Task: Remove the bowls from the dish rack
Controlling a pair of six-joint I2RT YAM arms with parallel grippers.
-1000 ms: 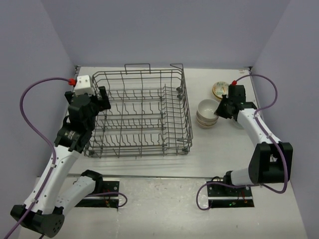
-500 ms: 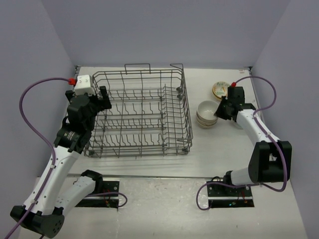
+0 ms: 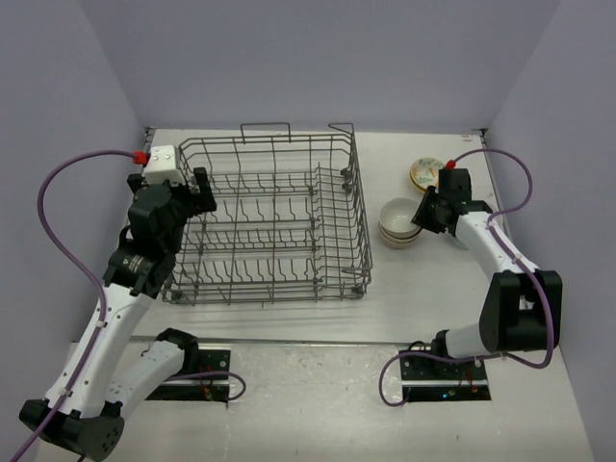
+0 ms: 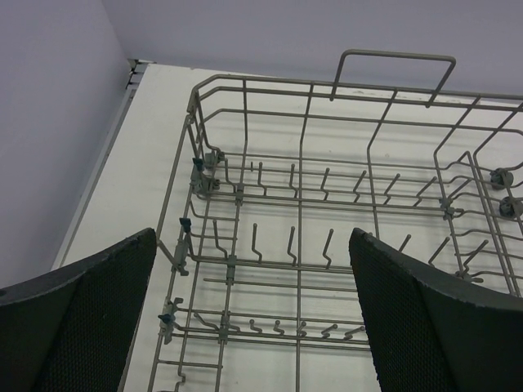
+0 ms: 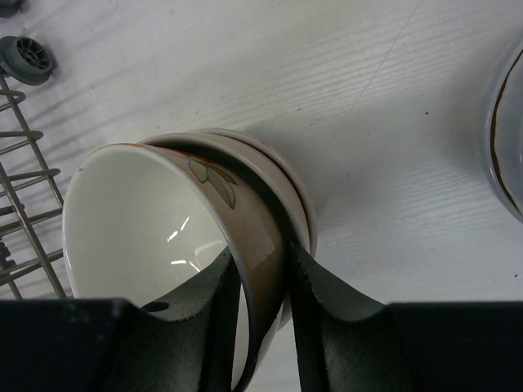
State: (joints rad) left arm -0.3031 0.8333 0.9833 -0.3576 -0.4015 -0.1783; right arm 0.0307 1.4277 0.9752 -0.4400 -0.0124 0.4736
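Straddles rim of top beige bowl (image 5: 147, 229) with right gripper (image 5: 263, 261), clamped or slack unclear; left gripper (image 4: 252, 245) spread wide; risks snagging and tipping it off lower bowls (image 5: 298, 196) on withdrawal.

Pale lilac walls (image 3: 318, 58), white table (image 3: 289, 327)

Dish rack (image 3: 274, 221): grey wire. Stacked bowls (image 5: 139, 220): beige outside, glossy white inside, olive leaf motif below the rim. Yellow bowl (image 3: 424, 172), at 1 o'clock from the stack: painted inside. Table (image 3: 433, 279): white.
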